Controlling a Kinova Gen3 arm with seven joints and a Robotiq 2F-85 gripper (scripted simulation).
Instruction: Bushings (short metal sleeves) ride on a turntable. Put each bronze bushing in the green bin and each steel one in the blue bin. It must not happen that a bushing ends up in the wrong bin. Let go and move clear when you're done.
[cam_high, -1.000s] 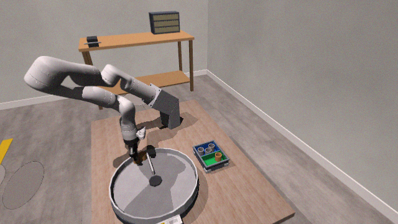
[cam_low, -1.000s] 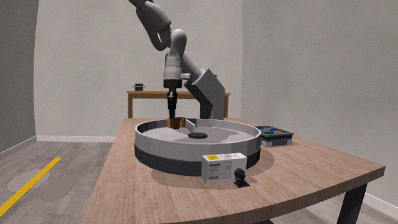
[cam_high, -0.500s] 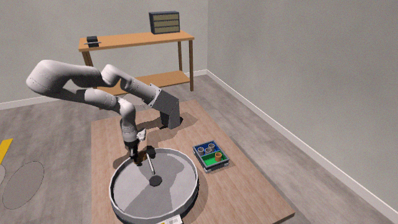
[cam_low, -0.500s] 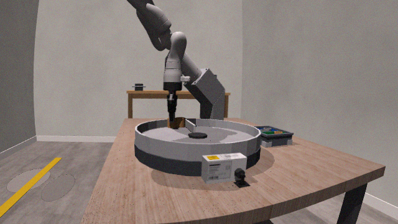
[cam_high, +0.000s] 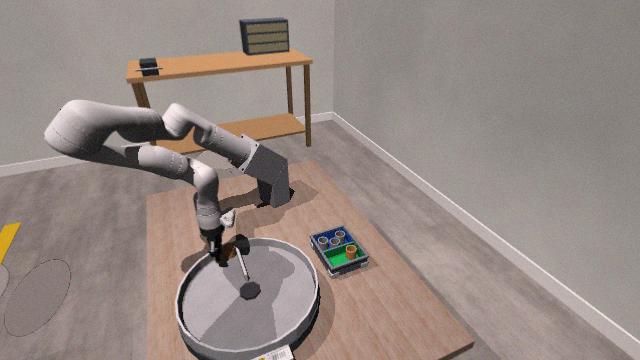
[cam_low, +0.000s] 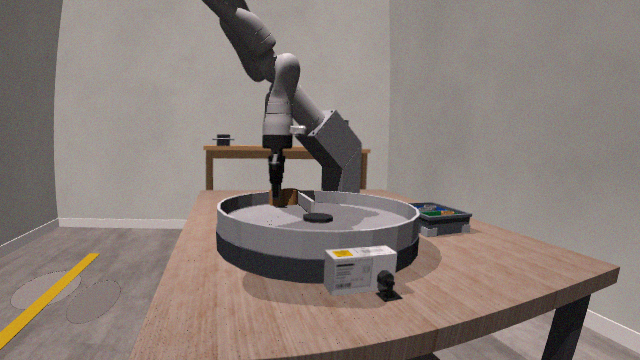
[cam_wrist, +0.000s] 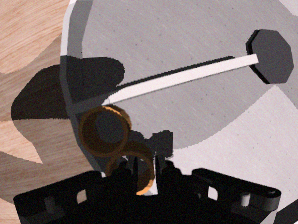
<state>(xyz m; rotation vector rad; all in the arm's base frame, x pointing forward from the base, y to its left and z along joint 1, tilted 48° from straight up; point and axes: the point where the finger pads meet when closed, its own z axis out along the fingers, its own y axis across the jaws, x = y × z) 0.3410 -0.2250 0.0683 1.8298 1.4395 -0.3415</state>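
1. Black two-finger gripper (cam_high: 219, 258) (cam_low: 276, 193) (cam_wrist: 146, 166) points down at the turntable's edge, fingers close together; whether they pinch a bushing wall cannot be told.
2. Two orange-brown bronze bushings sit beside the white divider bar (cam_high: 242, 264) (cam_low: 306, 201) (cam_wrist: 185, 81); one (cam_wrist: 145, 189) lies under the fingers, partly hidden, the other (cam_wrist: 86, 136) nearer the bar.
3. Round grey turntable (cam_high: 235, 327) (cam_low: 260, 242) (cam_wrist: 200, 32) stands on the wood-grain table (cam_high: 360, 310) (cam_low: 200, 320) (cam_wrist: 25, 30).
4. Green bin (cam_high: 336, 258) holds one bronze bushing (cam_high: 351, 252); the adjoining blue bin (cam_high: 327, 234) holds three grey steel ones (cam_high: 334, 243).
5. White carton (cam_high: 282, 354) (cam_low: 348, 276) bears a yellow patch and print too small to read; the top view crops it.
6. Grey walls, a wooden bench (cam_high: 215, 63) (cam_low: 295, 150) and yellow floor tape (cam_high: 9, 240) (cam_low: 55, 294) lie beyond.

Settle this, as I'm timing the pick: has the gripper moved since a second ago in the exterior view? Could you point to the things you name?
Yes, the gripper (cam_high: 218, 257) (cam_low: 276, 194) (cam_wrist: 146, 166) has moved down against the wooden bench (cam_high: 210, 63) (cam_low: 245, 149) behind.
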